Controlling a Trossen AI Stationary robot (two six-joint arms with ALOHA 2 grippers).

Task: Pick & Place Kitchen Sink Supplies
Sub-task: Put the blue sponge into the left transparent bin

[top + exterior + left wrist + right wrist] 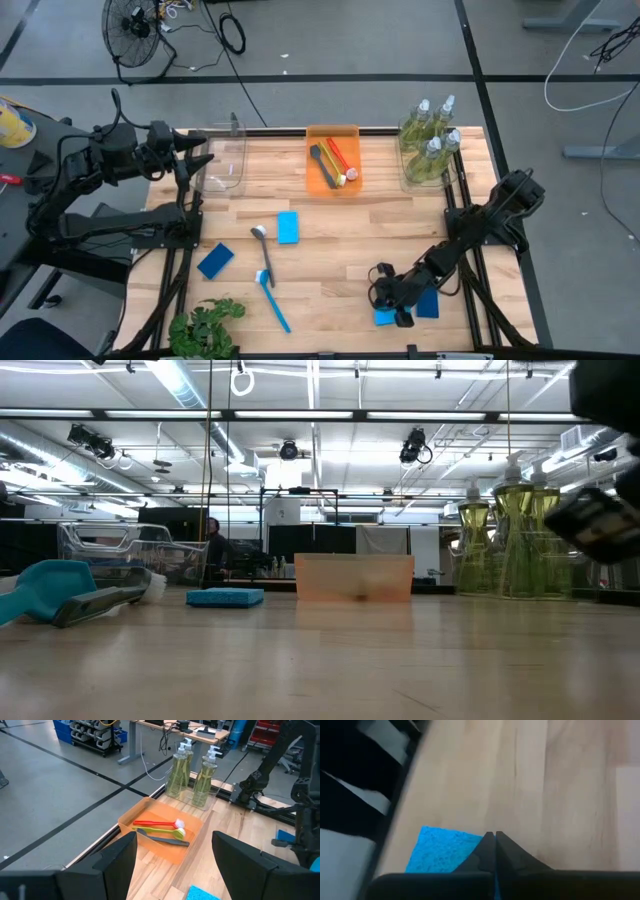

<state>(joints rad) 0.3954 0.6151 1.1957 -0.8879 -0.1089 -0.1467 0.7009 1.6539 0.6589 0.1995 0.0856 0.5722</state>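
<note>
My right gripper (392, 303) (495, 840) is shut near the table's front right. It points down at a slant, with its tips on the edge of a light-blue sponge (445, 852) (384, 318) lying flat on the wood. A dark-blue sponge (428, 303) lies beside it. My left gripper (203, 156) (172, 865) waits open above the far left, by a clear bin (222, 160). Another light-blue sponge (288, 227), a dark-blue sponge (215, 260) and two brushes (271, 295) (262, 243) lie mid-table. Pump bottles (430, 148) stand far right. My right gripper's shut fingertips (487, 847) stand over the light-blue sponge's edge (472, 845), coming down at a slant. A thin blue strip shows between the fingers farther back. I cannot tell whether they grip the sponge or only touch it. The sponge lies flat on the table.
An orange tray (318, 180) at the far middle holds a red brush (155, 824) and a dark one (162, 839). A green plant (205, 328) stands at the front left. Bare wood lies between the tray and my right gripper.
</note>
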